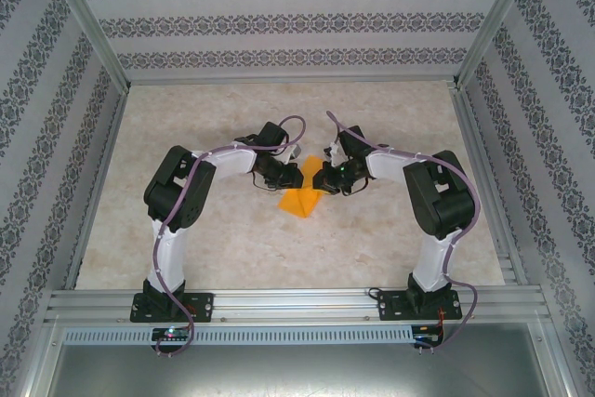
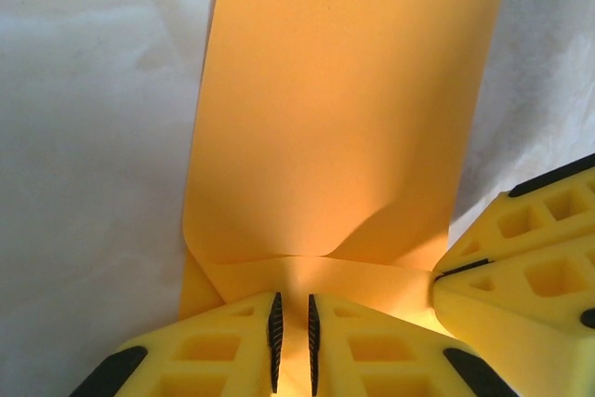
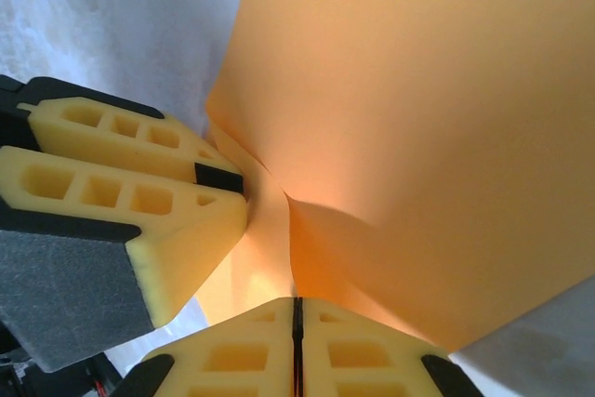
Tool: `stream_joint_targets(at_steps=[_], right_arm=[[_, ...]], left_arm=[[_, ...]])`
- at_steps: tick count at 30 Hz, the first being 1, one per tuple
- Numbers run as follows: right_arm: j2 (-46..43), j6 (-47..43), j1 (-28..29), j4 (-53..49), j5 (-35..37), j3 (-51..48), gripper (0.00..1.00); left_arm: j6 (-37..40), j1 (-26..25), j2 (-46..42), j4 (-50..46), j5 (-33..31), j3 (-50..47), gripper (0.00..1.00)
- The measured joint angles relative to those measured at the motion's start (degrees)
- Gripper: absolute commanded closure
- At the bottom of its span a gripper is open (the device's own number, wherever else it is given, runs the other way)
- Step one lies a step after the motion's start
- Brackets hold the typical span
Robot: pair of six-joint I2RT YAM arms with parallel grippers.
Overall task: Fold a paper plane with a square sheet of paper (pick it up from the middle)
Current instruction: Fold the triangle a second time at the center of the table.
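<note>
Treat the task as being in its early stage. The square sheet of paper (image 1: 299, 195) sits at the centre of the top view, partly lifted off the table (image 1: 186, 239) and bunched into a tent-like shape between the two arms. The left gripper (image 2: 293, 313), at the bottom of the left wrist view, is part open at the lower margin of the sheet, with a thin layer of paper passing between its pads. The right gripper (image 3: 297, 327), at the bottom of the right wrist view, is pinched fully closed on the same margin, just beside the left one. The pick-up therefore appears done. What you see in the paper is a soft buckle running from the two grippers (not a pressed crease), and no pointed dart shape exists yet. By this reading, the centre crease, the nose folds and the wing folds all remain to be made
</note>
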Motion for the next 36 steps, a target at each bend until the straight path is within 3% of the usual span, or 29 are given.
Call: stream_joint_targets(at_steps=[36], right_arm=[[1.31,-4.72,1.51,-3.85,7.19,1.86,0.9]], left_arm=[[1.22,0.0,0.52,0.02,0.52,0.31,0.8]])
